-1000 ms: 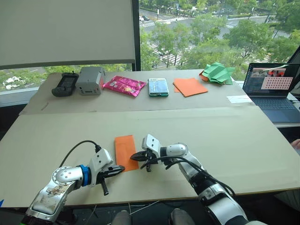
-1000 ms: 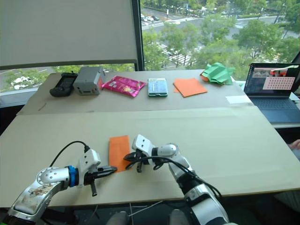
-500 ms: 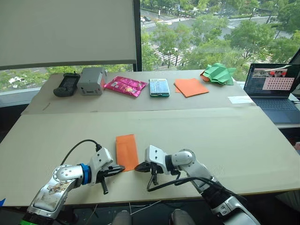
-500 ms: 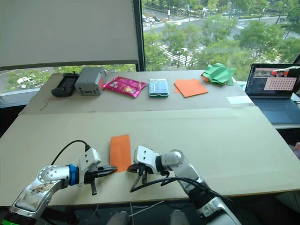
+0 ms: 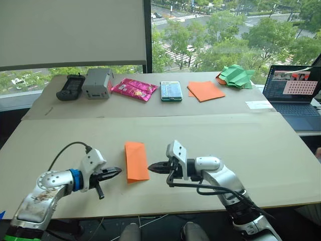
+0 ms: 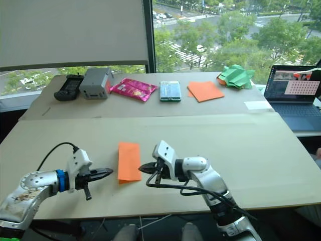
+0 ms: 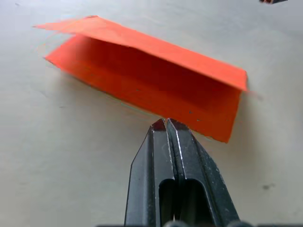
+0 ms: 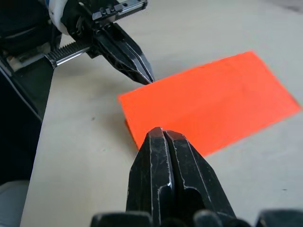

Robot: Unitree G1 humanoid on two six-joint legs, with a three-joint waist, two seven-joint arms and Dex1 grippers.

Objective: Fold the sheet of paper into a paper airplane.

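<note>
The sheet of paper (image 5: pixel 136 160) is bright orange and folded in half into a long strip on the near table; in the left wrist view its upper flap (image 7: pixel 156 47) stands slightly lifted. My left gripper (image 5: pixel 118 170) is shut, its tips just off the strip's near left corner, holding nothing. My right gripper (image 5: pixel 150 166) is shut too, pointing at the strip's right edge from a short gap away. The right wrist view shows the left gripper (image 8: pixel 142 75) at the strip's corner. The paper airplane is out of view.
On the far table lie a black device (image 5: pixel 69 89), a grey box (image 5: pixel 97 83), a pink packet (image 5: pixel 134 90), a green-edged case (image 5: pixel 171 91), smooth orange paper (image 5: pixel 205 91) and a green paper heap (image 5: pixel 235 77). A laptop (image 5: pixel 293 95) stands at the right.
My right gripper has come off the paper and now points at its right edge from the side. My left gripper has drawn back a little to the left, off the corner.
</note>
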